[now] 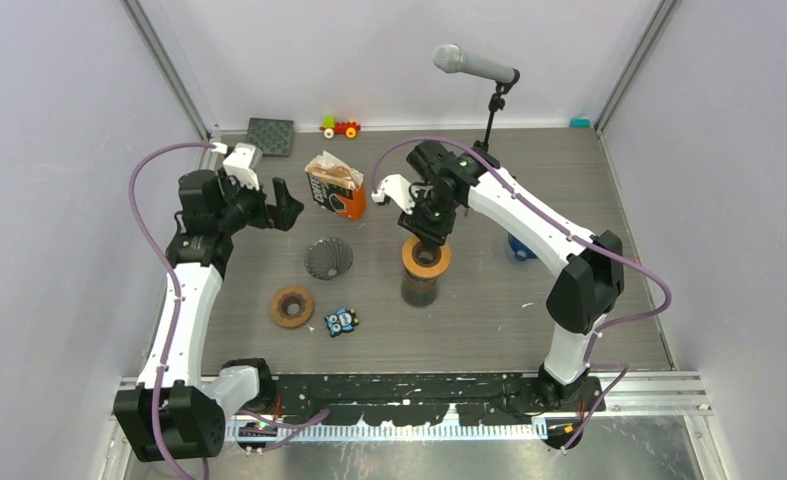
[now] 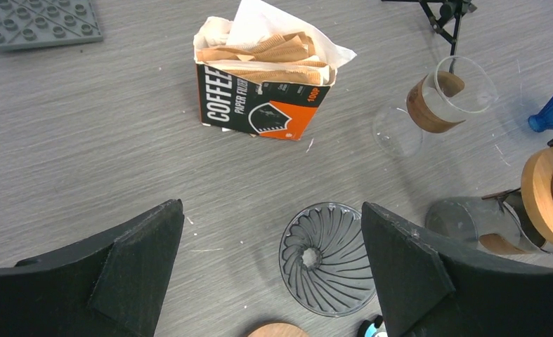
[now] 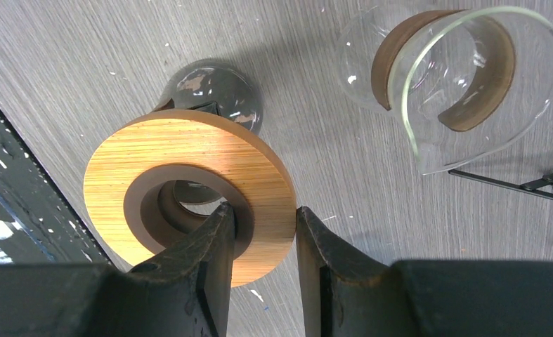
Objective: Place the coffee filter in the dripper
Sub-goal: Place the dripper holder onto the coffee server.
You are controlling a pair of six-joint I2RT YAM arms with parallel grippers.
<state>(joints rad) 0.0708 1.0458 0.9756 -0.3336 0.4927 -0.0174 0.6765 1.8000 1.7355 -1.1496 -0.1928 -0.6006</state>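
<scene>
Right gripper (image 3: 263, 210) clamped on the wooden ring (image 3: 189, 151); left gripper (image 2: 271, 206) spread apart.
Your coffee filters (image 2: 273, 49) sit in their box (image 2: 259, 105), just behind the dripper (image 2: 326, 260); the ring may rest on the dark carafe (image 3: 213, 84).

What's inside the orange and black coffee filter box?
Brown paper filters fill the box, with white paper sticking out around them. Its walls hide their lower parts and the bottom.
</scene>
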